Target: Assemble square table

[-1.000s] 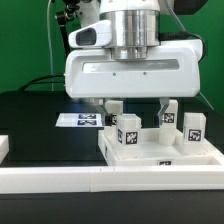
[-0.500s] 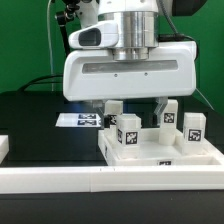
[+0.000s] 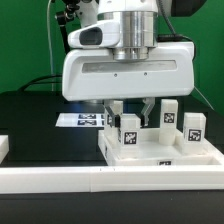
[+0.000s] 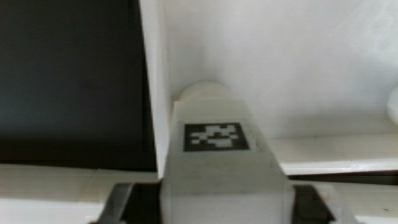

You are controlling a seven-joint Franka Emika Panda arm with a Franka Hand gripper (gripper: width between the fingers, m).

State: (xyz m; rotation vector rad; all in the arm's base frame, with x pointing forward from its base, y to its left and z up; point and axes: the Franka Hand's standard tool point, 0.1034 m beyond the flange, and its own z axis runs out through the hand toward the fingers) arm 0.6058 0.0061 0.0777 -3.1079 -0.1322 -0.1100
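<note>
The gripper (image 3: 130, 108) is clenched on 1 leg (image 4: 217, 140) standing on the slab (image 3: 160, 155). If turned crookedly, the leg may jam or slip free.

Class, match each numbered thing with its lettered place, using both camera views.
Things:
1. large white square plastic slab
2. short white tagged leg filling the wrist view
3. flat white marker board

Places:
A. between the fingers of the gripper
B. flat on the black tabletop, to the exterior view's left of the slab
C. underneath several upright legs

Pairs: 1-C, 2-A, 3-B
</note>
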